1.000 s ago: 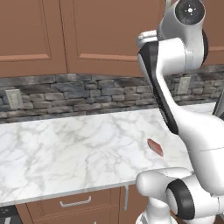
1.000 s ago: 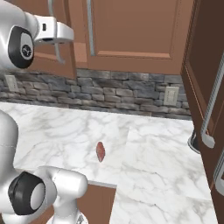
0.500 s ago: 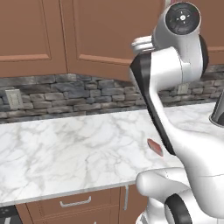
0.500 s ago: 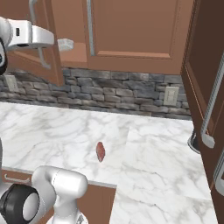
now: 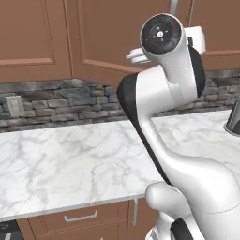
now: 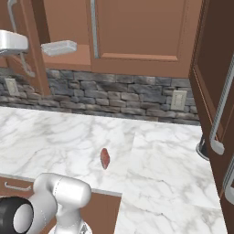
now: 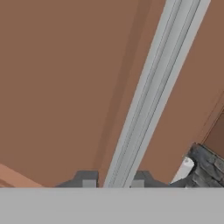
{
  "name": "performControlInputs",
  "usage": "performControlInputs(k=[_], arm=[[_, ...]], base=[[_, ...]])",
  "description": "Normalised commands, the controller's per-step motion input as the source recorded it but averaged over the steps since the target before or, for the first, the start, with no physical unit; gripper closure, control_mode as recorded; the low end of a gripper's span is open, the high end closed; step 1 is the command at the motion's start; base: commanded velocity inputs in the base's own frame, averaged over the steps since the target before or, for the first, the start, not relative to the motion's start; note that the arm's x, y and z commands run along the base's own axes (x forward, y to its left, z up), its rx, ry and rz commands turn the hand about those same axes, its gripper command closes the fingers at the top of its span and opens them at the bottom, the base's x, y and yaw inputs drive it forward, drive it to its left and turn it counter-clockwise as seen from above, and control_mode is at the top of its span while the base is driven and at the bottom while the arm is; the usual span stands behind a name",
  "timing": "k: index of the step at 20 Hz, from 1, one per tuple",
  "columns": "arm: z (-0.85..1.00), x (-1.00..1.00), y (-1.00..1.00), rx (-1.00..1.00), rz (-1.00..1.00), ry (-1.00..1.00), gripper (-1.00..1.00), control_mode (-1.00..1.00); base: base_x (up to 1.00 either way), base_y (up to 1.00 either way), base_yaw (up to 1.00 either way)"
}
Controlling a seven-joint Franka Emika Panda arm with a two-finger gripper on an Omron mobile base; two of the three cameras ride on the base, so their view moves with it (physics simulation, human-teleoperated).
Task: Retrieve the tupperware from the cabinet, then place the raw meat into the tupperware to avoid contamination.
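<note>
In the hand view a silver bar handle (image 7: pixel 151 94) of the reddish-brown cabinet runs between my two fingertips, and my gripper (image 7: pixel 113 180) is shut on it. In the right base view my white hand (image 6: pixel 13 42) holds the left door (image 6: pixel 35 50) swung out. Behind it the tupperware (image 6: pixel 59 47), a shallow whitish container, sits on the cabinet shelf (image 6: pixel 75 58). From the left base view the tupperware (image 5: pixel 135 56) is not visible. The raw meat (image 6: pixel 105 157), a small red slab, lies on the marble counter (image 6: pixel 55 137) near its front edge.
The cabinet's right door (image 6: pixel 141 27) is closed. A tall brown cabinet (image 6: pixel 215 68) with long handles juts out at the right, with a dark vessel (image 6: pixel 203 148) at its foot. Wall outlets (image 6: pixel 178 100) sit in the stone backsplash. Drawers (image 5: pixel 80 217) lie below the counter.
My hand has moved left with the handle and the cabinet door has swung wider. The tupperware on the shelf has come into view.
</note>
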Motion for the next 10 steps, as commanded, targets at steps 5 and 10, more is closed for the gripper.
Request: performControlInputs(k=[5, 10], arm=[[0.01, -0.29, 0.40, -0.10, -0.13, 0.04, 1.00, -1.00], [0.00, -0.06, 0.38, -0.08, -0.12, 0.00, 1.00, -1.00]], base=[[0.00, 0.00, 0.00], [0.00, 0.00, 0.00]])
